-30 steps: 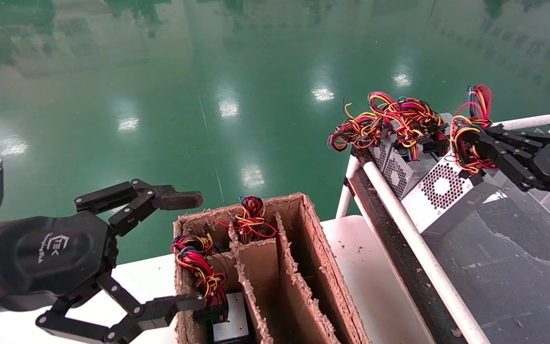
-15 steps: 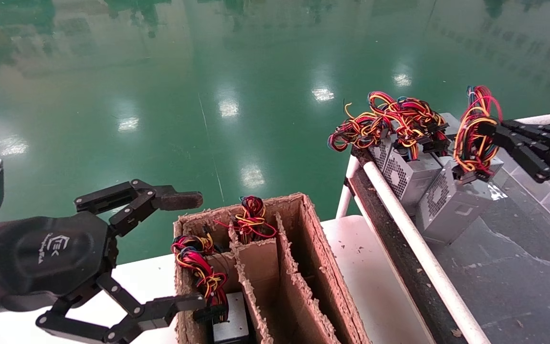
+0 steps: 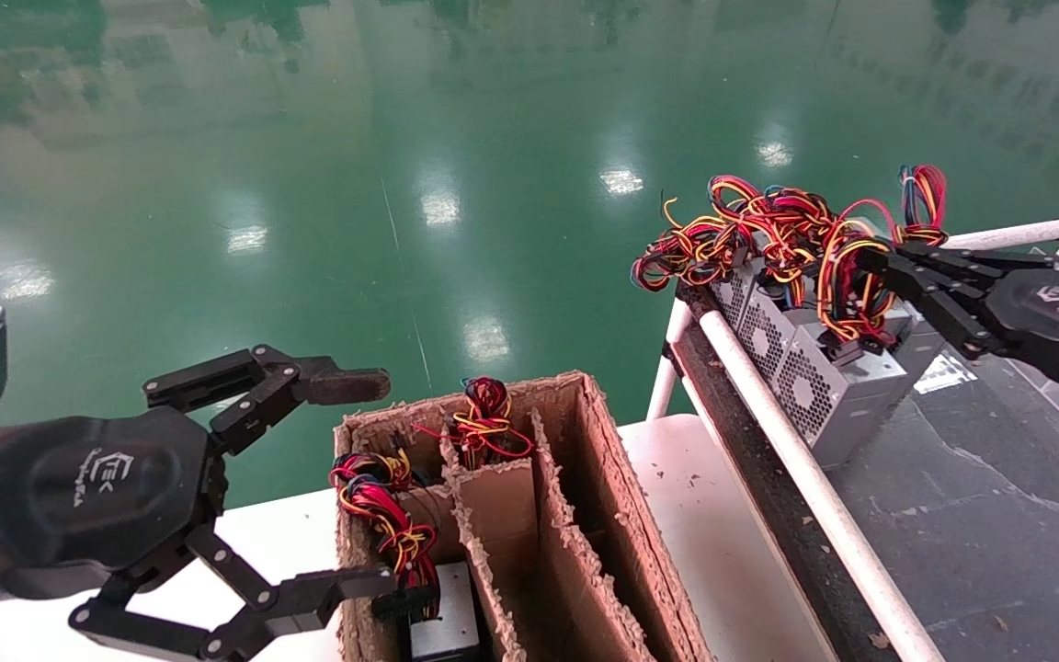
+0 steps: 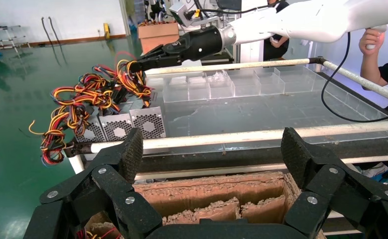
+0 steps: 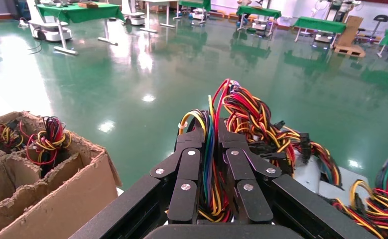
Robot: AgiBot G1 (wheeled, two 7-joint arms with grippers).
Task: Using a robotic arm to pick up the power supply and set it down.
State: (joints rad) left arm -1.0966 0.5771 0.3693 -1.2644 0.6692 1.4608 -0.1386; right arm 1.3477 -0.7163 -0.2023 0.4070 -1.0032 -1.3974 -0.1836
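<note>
Only a white logo with tiny lettering shows — on the left gripper (image 3: 359, 478) housing and the right gripper (image 3: 870, 262) housing — too small to read.

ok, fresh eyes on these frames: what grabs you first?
The tangle of red, yellow and black wires over the grey power supplies at the bench's left end. The right gripper is shut on one wire bundle there, seen close in its wrist view. Next, the ragged cardboard box with dividers, some slots holding more supplies, and the open left gripper parked beside it.
</note>
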